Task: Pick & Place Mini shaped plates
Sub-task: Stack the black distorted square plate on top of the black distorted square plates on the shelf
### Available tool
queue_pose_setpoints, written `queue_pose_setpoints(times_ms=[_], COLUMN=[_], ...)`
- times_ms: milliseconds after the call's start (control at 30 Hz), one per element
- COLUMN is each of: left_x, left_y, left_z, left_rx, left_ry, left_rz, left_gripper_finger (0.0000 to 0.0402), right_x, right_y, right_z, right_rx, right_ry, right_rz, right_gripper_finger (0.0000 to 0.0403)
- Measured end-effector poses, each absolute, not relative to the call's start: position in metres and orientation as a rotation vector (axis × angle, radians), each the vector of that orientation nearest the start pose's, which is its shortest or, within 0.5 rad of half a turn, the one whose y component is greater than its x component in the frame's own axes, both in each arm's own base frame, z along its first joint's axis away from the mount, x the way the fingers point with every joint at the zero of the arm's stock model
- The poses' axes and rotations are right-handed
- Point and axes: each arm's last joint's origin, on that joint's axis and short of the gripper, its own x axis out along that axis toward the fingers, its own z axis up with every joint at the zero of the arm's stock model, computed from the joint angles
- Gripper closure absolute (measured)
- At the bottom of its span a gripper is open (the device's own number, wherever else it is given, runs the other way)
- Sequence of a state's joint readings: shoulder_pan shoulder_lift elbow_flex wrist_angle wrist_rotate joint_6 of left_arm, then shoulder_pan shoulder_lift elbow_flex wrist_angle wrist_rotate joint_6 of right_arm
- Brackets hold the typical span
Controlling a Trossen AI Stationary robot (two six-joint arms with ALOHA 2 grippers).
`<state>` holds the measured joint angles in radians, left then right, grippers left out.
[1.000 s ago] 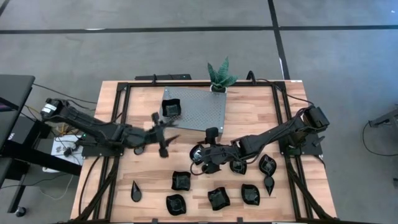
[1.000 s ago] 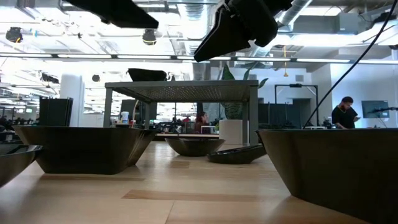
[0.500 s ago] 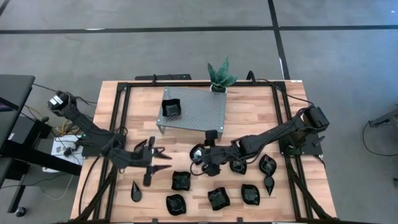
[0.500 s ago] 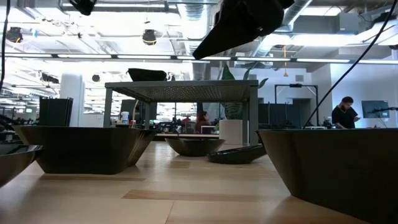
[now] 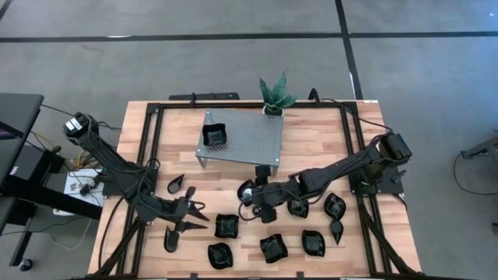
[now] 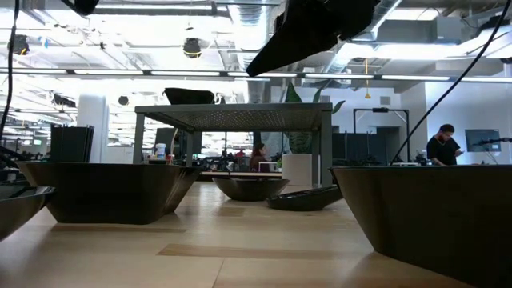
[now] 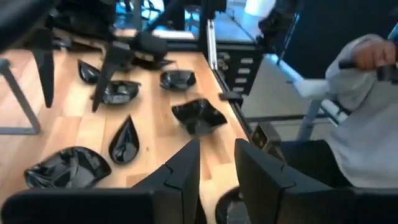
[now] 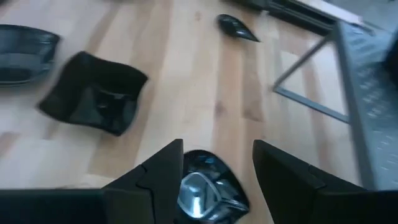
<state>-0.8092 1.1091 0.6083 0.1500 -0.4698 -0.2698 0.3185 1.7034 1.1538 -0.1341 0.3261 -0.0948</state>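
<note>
Several glossy black mini shaped plates lie on the wooden table, among them a square one [image 5: 226,225], a teardrop [image 5: 170,239] and another teardrop [image 5: 176,184]. One more square plate [image 5: 214,134] rests on the raised metal platform [image 5: 253,140]. My left gripper [image 5: 192,217] hangs open over the near left part of the table, left of the square plate, with nothing between its fingers [image 7: 217,180]. My right gripper [image 8: 214,171] is open well above the table, with a roundish plate [image 8: 205,190] below and beyond its fingers, not between them.
A green potted plant [image 5: 275,95] stands at the table's far edge behind the platform. Black frame rails [image 5: 148,155] run along the table's left and right sides. A person's sleeve [image 7: 367,118] shows beyond the table in the left wrist view, and another person [image 6: 442,148] stands far off.
My left gripper has swung from beside the platform toward the table's near edge, rolling as it went. Its fingers have come closer together but stay open. It now hangs beside the near left plates.
</note>
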Motion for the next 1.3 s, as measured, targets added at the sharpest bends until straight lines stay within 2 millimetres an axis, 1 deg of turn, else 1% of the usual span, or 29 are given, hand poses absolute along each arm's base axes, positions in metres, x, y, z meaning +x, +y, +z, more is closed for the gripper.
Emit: queue_pose_setpoints(times_ms=[100,167,367,500,633,800,933,1133,1300], left_x=[0.176,0.183,0.205,0.22,0.23,0.232,0.236,0.242,0.242], left_y=[-0.162,-0.163,-0.163,-0.164,-0.171,-0.18,-0.184,-0.189,-0.192], left_z=[0.234,0.225,0.199,0.185,0.173,0.163,0.156,0.133,0.117], left_rx=[-0.03,-0.01,-0.027,-0.059,-0.093,-0.11,-0.189,-0.246,-0.268], left_ry=[0.356,0.388,0.451,0.472,0.445,0.435,0.422,0.491,0.545], left_rz=[-0.28,-0.257,-0.181,-0.219,-0.263,-0.278,-0.268,-0.233,-0.211], left_gripper_finger=[0.0299,0.0295,0.0265,0.0245,0.0238,0.0243,0.0249,0.026,0.0272], right_x=[0.353,0.354,0.354,0.354,0.355,0.358,0.36,0.363,0.364], right_y=[0.108,0.109,0.11,0.11,0.106,0.097,0.088,0.073,0.068], right_z=[0.228,0.227,0.227,0.227,0.227,0.226,0.226,0.226,0.226], right_rx=[-0.29,-0.281,-0.276,-0.296,-0.315,-0.308,-0.286,-0.292,-0.29], right_ry=[0.651,0.649,0.653,0.648,0.649,0.659,0.665,0.675,0.678], right_rz=[0.076,0.1,0.12,0.125,0.122,0.101,0.113,0.09,0.077], right_gripper_finger=[0.022,0.0222,0.0221,0.022,0.0223,0.022,0.0218,0.0222,0.0223])
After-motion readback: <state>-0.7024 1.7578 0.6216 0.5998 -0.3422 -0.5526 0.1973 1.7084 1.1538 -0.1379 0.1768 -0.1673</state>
